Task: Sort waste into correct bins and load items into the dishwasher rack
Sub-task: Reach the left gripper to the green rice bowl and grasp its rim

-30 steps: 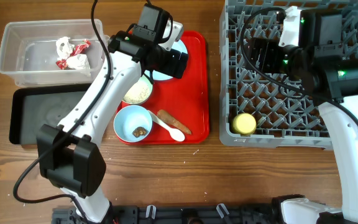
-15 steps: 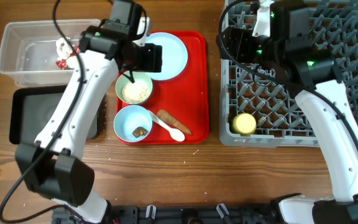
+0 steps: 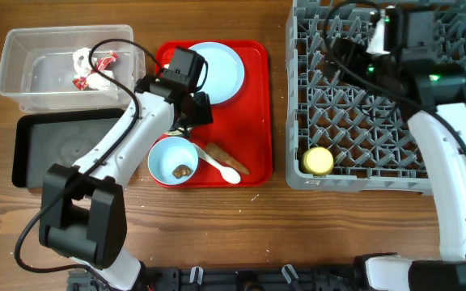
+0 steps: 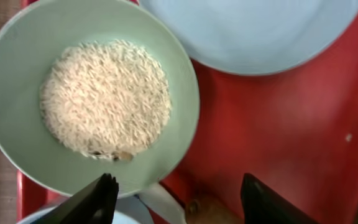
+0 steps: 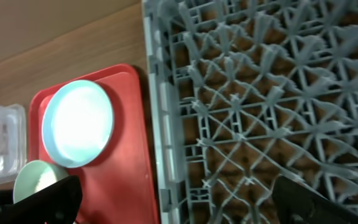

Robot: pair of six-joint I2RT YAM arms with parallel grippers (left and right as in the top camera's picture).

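Sorting half done: red wrapper and tissue lie in the clear tub, and the yellow cup stands in the dishwasher rack. My left gripper, jaws apart and empty, hovers over the green bowl of rice. My right gripper gapes empty above the rack.
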